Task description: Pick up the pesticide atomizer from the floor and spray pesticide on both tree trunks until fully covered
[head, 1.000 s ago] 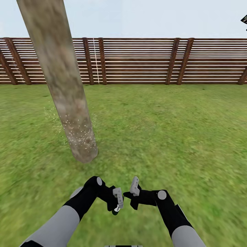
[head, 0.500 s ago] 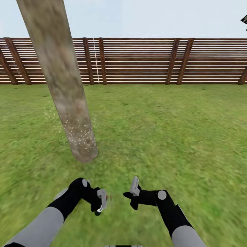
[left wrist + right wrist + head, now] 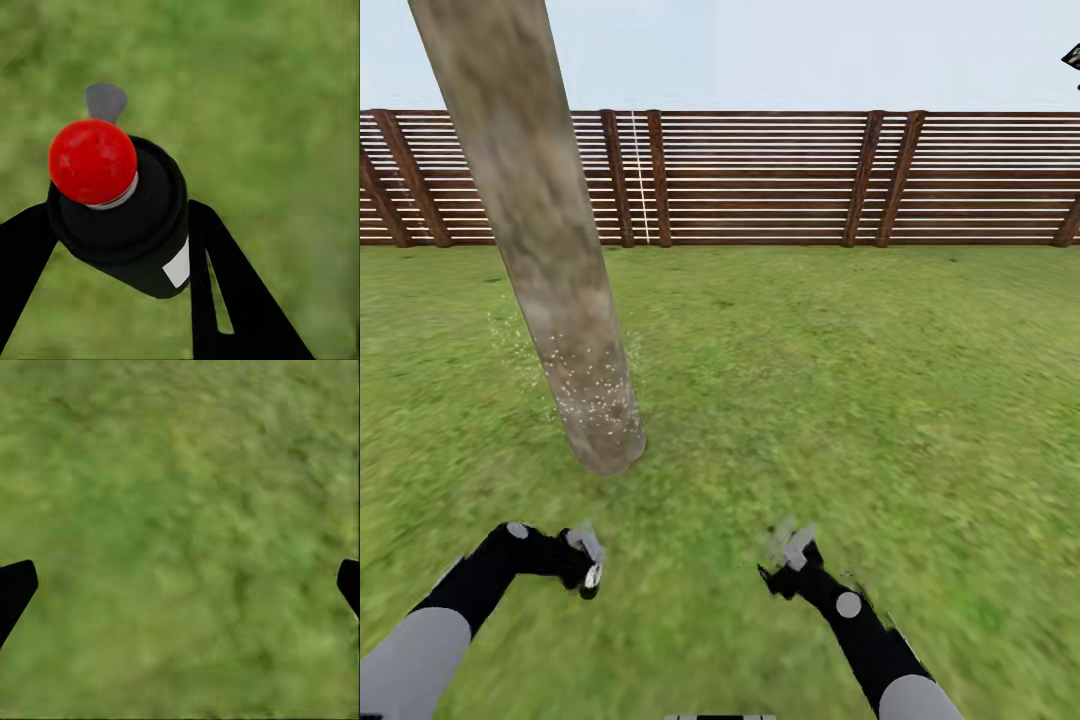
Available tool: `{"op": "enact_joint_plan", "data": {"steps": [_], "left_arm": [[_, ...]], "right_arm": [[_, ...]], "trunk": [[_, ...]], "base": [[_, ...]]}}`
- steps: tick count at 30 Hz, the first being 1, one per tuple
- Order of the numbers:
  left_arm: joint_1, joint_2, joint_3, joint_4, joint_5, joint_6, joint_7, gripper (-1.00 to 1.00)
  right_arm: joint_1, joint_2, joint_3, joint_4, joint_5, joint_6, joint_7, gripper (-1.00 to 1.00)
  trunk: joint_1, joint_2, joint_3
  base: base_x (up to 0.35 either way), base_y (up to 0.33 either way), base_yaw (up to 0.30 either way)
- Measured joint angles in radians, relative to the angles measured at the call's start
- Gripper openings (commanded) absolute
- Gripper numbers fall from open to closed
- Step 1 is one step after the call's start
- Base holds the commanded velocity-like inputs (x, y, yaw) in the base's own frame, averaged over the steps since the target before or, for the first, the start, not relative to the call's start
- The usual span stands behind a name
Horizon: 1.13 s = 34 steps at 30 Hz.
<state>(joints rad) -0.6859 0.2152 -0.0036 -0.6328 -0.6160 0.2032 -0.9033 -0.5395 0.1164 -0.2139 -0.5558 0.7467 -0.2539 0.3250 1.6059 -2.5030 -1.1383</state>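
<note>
A thick grey-brown tree trunk rises from the grass at the left of the head view; fine white pesticide specks dot its lower part. My left gripper hangs low at the left, just short of the trunk's base, and is shut on the pesticide atomizer, a dark bottle with a red round top and a white label. My right gripper hovers over the lawn at centre right, open, with only grass between its finger tips.
A brown slatted wooden fence runs across the back of the lawn. Grass stretches wide to the right of the trunk. A dark scrap of foliage shows at the top right corner.
Both arms have swung apart: the left gripper with the atomizer moved left and slightly up in the view, the right gripper moved right and down. The camera has not shifted.
</note>
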Motion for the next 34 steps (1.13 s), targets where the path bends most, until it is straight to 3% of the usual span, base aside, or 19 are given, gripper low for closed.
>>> {"op": "enact_joint_plan", "data": {"steps": [1,2,3,4,5,6,8,10,14,21,25,34], "left_arm": [[0.007,-0.001,0.098,0.068,0.149,-0.045,0.104,-1.00],[0.037,-0.004,0.165,0.206,0.299,-0.253,0.340,-1.00],[0.088,-0.005,0.173,0.269,0.321,-0.353,0.543,-1.00],[0.098,-0.008,0.178,0.319,0.366,-0.429,0.671,-1.00],[0.120,-0.009,0.182,0.373,0.436,-0.513,0.788,-1.00],[0.167,-0.009,0.182,0.402,0.484,-0.578,0.848,-1.00],[0.234,-0.008,0.181,0.421,0.529,-0.645,0.884,-1.00],[0.251,-0.007,0.179,0.454,0.539,-0.656,0.890,-1.00],[0.264,-0.001,0.181,0.493,0.600,-0.664,0.897,-1.00],[0.284,0.003,0.184,0.493,0.627,-0.666,0.897,-1.00],[0.284,0.003,0.185,0.493,0.630,-0.666,0.897,-1.00],[0.284,0.003,0.184,0.492,0.630,-0.666,0.897,-1.00]], "right_arm": [[0.002,-0.024,-0.045,0.122,-0.016,-0.041,-0.234,1.00],[0.003,-0.044,-0.103,0.278,-0.054,-0.181,-0.438,1.00],[0.005,-0.047,-0.110,0.345,-0.059,-0.234,-0.515,1.00],[0.015,-0.048,-0.114,0.372,-0.063,-0.288,-0.578,1.00],[0.046,-0.048,-0.118,0.389,-0.066,-0.355,-0.656,1.00],[0.082,-0.049,-0.119,0.396,-0.068,-0.400,-0.705,1.00],[0.117,-0.048,-0.118,0.401,-0.067,-0.443,-0.736,1.00],[0.123,-0.048,-0.117,0.404,-0.064,-0.449,-0.739,1.00],[0.125,-0.049,-0.116,0.484,-0.061,-0.449,-0.738,1.00],[0.145,-0.046,-0.116,0.528,-0.062,-0.447,-0.738,1.00],[0.178,-0.047,-0.116,0.528,-0.061,-0.447,-0.738,1.00],[0.182,-0.047,-0.116,0.528,-0.062,-0.447,-0.738,1.00]], "trunk": [[0.000,0.000,0.000],[0.000,0.000,0.000],[0.000,0.000,0.000],[0.000,0.000,0.000],[0.000,0.000,0.000],[0.000,0.000,0.000],[0.000,0.000,0.000],[0.000,0.000,0.000],[0.000,0.000,0.000],[0.000,0.000,0.000],[0.000,0.000,0.000],[0.000,0.000,0.000]], "base": [[0.000,0.000,0.000],[0.000,0.000,0.000],[0.000,0.000,0.000],[0.000,0.000,0.000],[0.000,0.000,0.000],[0.000,0.000,0.000],[0.000,0.000,0.000],[0.000,0.000,0.000],[0.000,0.000,0.000],[0.000,0.000,0.000],[0.000,0.000,0.000],[0.000,0.000,0.000]]}}
